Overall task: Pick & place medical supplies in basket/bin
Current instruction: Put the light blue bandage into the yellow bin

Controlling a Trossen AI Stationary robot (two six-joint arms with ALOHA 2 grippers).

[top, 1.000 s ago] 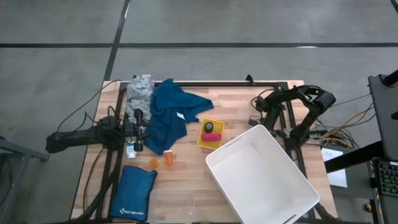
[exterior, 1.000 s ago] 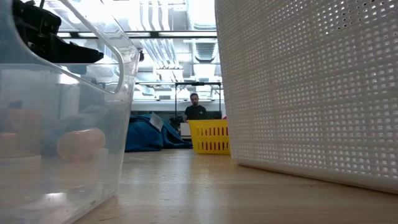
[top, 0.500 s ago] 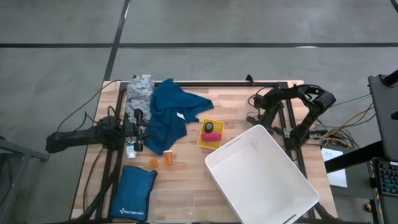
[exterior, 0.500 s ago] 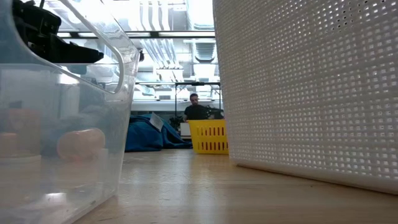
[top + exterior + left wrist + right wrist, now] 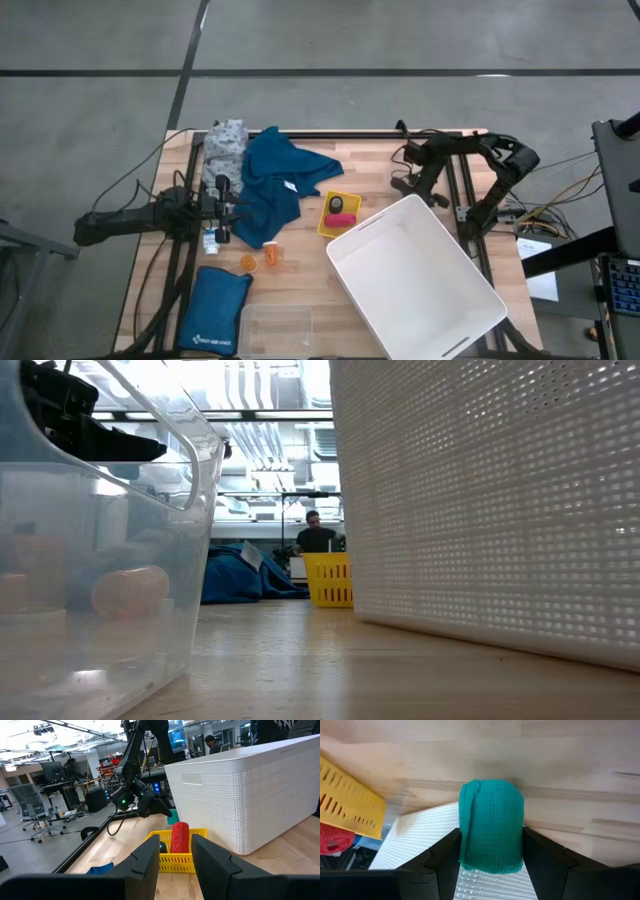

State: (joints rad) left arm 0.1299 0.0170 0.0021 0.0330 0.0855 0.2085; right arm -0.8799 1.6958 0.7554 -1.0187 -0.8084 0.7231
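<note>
My right gripper [image 5: 400, 184] stands just past the far corner of the white bin [image 5: 415, 280] and is shut on a teal bandage roll [image 5: 491, 825]. A small yellow basket [image 5: 339, 213] holds a pink roll [image 5: 341, 219] and a dark roll [image 5: 337, 204]. A blue cloth garment [image 5: 275, 185] and a grey dotted cloth [image 5: 226, 145] lie on the table's far left part. Two orange pill bottles [image 5: 260, 260] and a small white bottle [image 5: 210, 240] lie near my left gripper [image 5: 228, 207], which is open at the blue cloth's left edge and touches nothing. My right gripper pinches the teal roll between its two fingers [image 5: 447, 852], one on each side of the roll's round wall [image 5: 470, 830]. The fingers slant down from above. The roll sits low beside the bin, close to the bare tabletop.
A blue padded pouch [image 5: 215, 310] and a clear plastic container [image 5: 275, 330] lie at the near left edge. The white bin fills the near right part. Bare wood shows between the yellow basket and the far edge. A person [image 5: 316, 535] sits beyond the table.
My right gripper has moved toward the table's left, along the far corner of the white bin. The white bin has shifted a little toward the table's left.
</note>
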